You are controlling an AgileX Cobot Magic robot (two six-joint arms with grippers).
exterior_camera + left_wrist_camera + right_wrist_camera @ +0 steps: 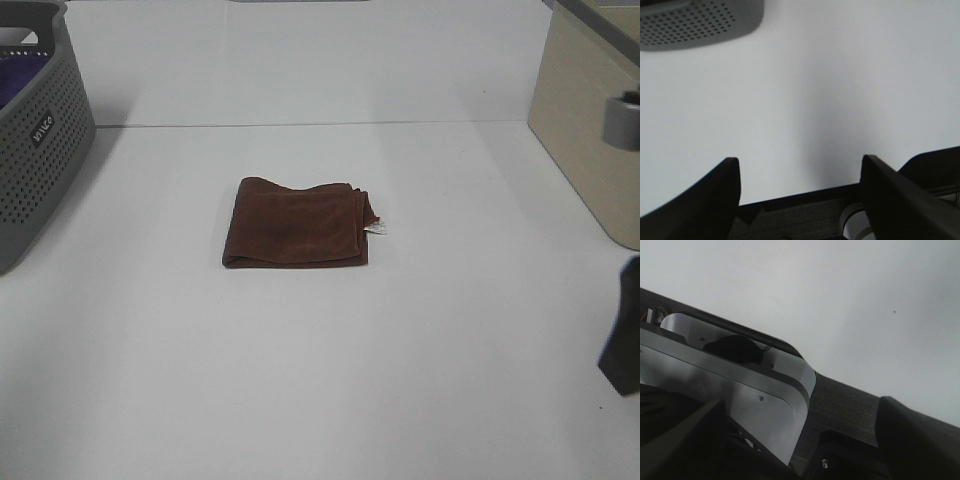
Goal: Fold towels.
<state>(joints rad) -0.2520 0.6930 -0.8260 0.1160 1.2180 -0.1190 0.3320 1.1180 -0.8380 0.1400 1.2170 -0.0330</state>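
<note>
One dark reddish-brown towel (297, 224) lies folded into a rectangle at the middle of the white table (300, 380), with a small white tag (377, 229) poking out at its right edge. Neither wrist view shows it. My left gripper (800, 162) is open over bare table, with nothing between its dark fingers (715, 195). It is out of the exterior high view. My right gripper (800, 405) is open too, with nothing in it. In the exterior high view, only a dark part of the right arm (622, 340) shows at the right edge, well away from the towel.
A grey perforated basket (40, 130) stands at the far left with something purple inside; its corner shows as the grey basket (695, 22) in the left wrist view. A beige cabinet (590, 120) stands at the far right. A silver plate (740, 385) of the robot's frame fills part of the right wrist view.
</note>
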